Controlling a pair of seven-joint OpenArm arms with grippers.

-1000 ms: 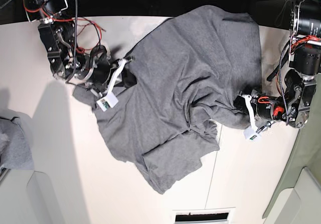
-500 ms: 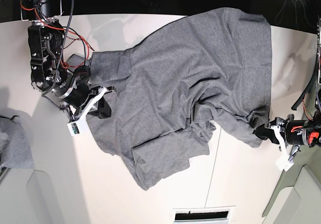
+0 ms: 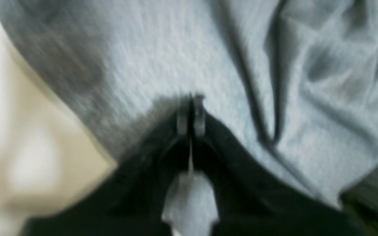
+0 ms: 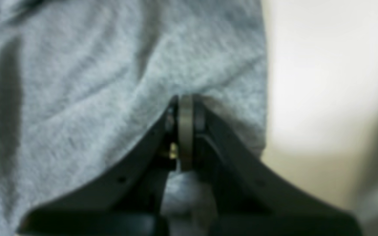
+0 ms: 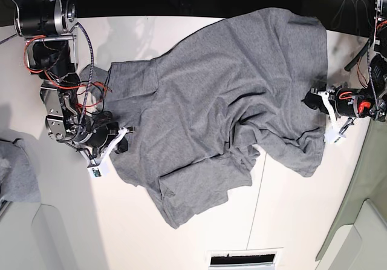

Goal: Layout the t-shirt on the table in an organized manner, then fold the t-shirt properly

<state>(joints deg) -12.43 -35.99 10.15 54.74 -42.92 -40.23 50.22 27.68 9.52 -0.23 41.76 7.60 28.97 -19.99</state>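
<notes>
The grey t-shirt (image 5: 224, 100) lies rumpled across the white table (image 5: 181, 233), with folds bunched near its middle and lower part. My left gripper (image 5: 311, 98) is at the shirt's right edge, shut but empty; in the left wrist view the left gripper (image 3: 190, 111) has no grey fabric caught between its closed fingers. My right gripper (image 5: 120, 145) is at the shirt's left edge, also shut but empty. The right wrist view shows the right gripper (image 4: 185, 111) closed and empty over the shirt.
A smaller bunch of grey cloth (image 5: 15, 173) lies at the far left edge. A thin seam (image 5: 256, 203) runs down the table, and a dark slot (image 5: 239, 261) sits at the front edge. The table's curved right edge (image 5: 357, 179) is close to the left arm.
Both grippers have pulled outward, spreading the shirt wider. In the last half second the left gripper moved toward the back along the right edge, and the right gripper shifted slightly forward.
</notes>
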